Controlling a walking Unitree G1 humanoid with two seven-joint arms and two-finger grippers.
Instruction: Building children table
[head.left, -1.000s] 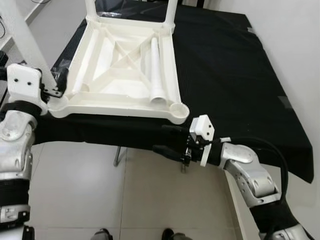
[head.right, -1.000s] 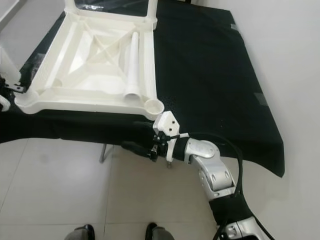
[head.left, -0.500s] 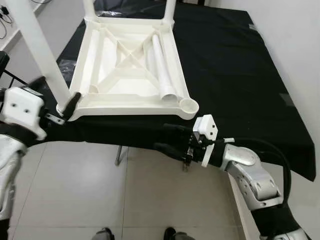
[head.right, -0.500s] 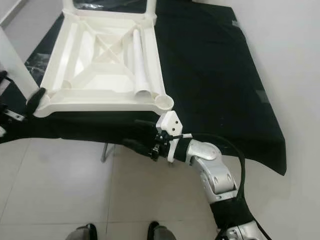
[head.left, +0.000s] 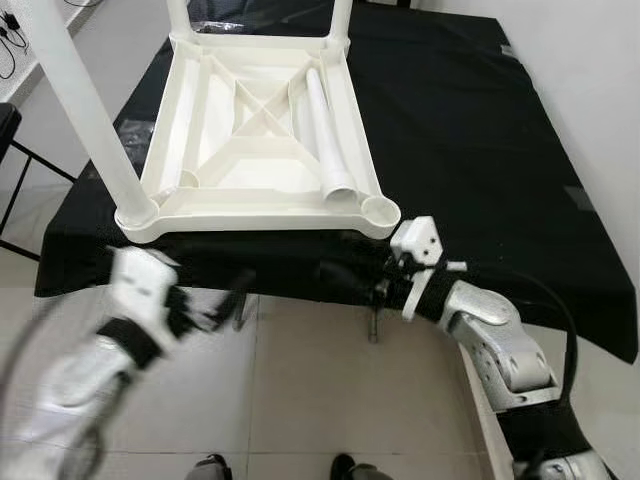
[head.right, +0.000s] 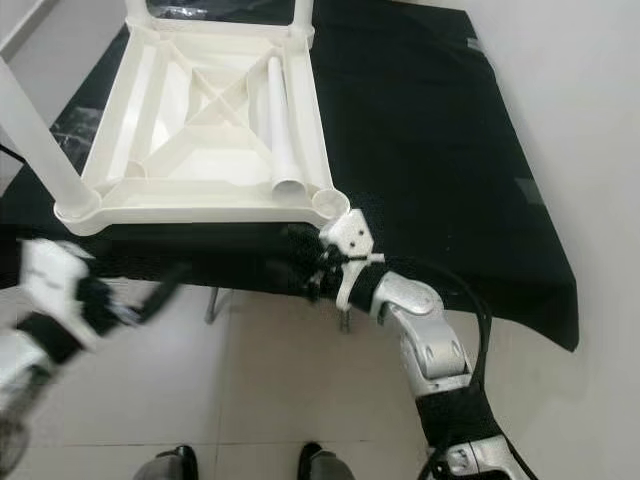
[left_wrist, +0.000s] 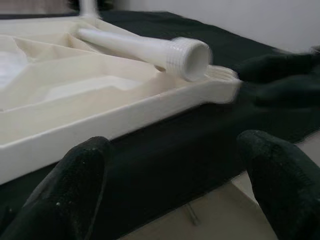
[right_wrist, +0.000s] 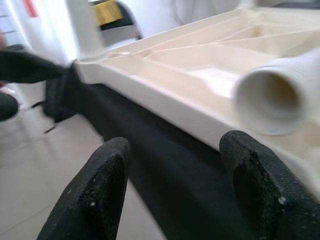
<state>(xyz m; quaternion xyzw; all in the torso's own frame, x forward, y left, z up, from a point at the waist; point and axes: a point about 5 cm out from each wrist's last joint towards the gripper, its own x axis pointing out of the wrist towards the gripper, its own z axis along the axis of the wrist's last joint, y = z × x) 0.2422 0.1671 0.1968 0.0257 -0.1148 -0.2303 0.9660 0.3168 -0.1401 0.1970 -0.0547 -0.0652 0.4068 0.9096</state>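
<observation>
Left eye view looks down on a white plastic children's table top (head.left: 262, 140) lying upside down on a bench draped in black cloth (head.left: 470, 150), its ribbed underside facing up and its near edge close to the front edge of the bench. Three legs stand fitted in its corners: one long leg (head.left: 85, 110) rises from the near-left socket, and two more stand at the far corners. A fourth, loose leg (head.left: 325, 140) lies inside the tray along its right side, its open threaded end pointing toward the empty near-right corner socket (head.left: 380, 210). The right gripper (head.left: 345, 275) hovers just below and in front of that socket, against the hanging cloth at the bench's front edge, so the dark fingers are hard to pick out against it; in the right wrist view its fingers (right_wrist: 100, 185) stand spread apart with nothing between them — the mouth of the loose leg (right_wrist: 270, 97) sits just beyond. The left gripper (head.left: 225, 300) is blurred, low in front of the bench over the pale tiled floor (head.left: 300, 400), and its fingers (left_wrist: 75, 185) are parted and empty in the left wrist view. A metal frame leg (head.left: 240, 312) shows beneath the cloth.
</observation>
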